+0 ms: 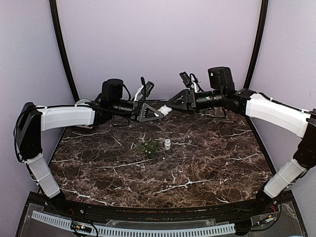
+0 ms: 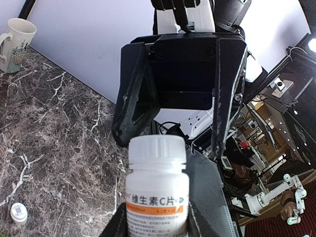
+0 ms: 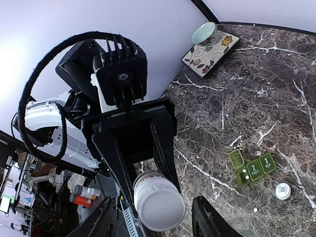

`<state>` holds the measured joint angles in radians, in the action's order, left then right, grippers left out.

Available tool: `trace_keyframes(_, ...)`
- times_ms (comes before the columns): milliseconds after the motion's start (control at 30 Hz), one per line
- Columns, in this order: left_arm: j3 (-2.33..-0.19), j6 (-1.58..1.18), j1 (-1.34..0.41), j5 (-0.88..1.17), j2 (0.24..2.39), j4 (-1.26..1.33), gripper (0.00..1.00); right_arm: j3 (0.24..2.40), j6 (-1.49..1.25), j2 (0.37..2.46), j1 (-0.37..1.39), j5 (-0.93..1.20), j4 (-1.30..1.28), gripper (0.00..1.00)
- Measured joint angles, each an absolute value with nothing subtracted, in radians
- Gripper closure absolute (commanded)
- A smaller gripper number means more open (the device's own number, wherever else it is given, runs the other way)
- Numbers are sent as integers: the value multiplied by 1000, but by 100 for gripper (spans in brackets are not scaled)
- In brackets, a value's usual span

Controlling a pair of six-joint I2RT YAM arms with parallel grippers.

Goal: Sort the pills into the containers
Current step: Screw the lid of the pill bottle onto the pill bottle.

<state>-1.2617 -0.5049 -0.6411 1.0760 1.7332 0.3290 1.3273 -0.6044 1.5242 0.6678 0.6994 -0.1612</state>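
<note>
1. Pill (image 3: pixel 255 209): 1 loose white speck, looks like a tablet. It lies on the marble table (image 1: pixel 212 168), just on the near side of the pill organiser (image 1: pixel 148 147).
2. Pill organiser: green, flat on the table. Lids marked 2 and 3 are down. The cell next to 2 is flipped open with small white bits inside; can't tell how many.
3. White jar (image 1: pixel 167 143): small, upright, just right of the organiser, not touching it.
4. Pill bottle (image 2: pixel 157 190): white with an orange band on the label. It is held in the air, above and beyond the organiser. It lies roughly level, with its cap (image 3: pixel 159 207) on and pointing at the right arm.
5. Left gripper (image 2: pixel 157 224): clamped on the bottle body, 1 finger on each side of the label. That grip alone carries the bottle.
6. Right gripper (image 2: pixel 170 143): faces the left one head-on, also above and beyond the organiser. Its jaws are spread wide and the cap sits between the 2 fingers. A gap shows on both sides, so it is gripping nothing.
7. Mug (image 3: pixel 205 33): stands on a floral coaster (image 3: pixel 219 49), well beyond the organiser and to its left, at the table's back edge by the wall.
</note>
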Motion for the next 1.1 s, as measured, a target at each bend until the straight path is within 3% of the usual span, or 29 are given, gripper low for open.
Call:
trace_keyframes(267, -1262, -533, -635, 1092, 1741, 366, 84, 1327, -601, 1538, 668, 709, -161, 62)
trace_keyframes(633, -1274, -555, -625, 1126, 1775, 389, 84, 1338, -602, 1564, 667, 722, -166, 95)
trace_keyframes(800, -1296, -537, -619, 1129, 1783, 366, 84, 1351, -603, 1572, 665, 721, -168, 100)
trace_keyframes(1100, -1379, -369, -612, 1041, 1788, 160, 84, 1398, -638, 1618, 651, 708, -188, 100)
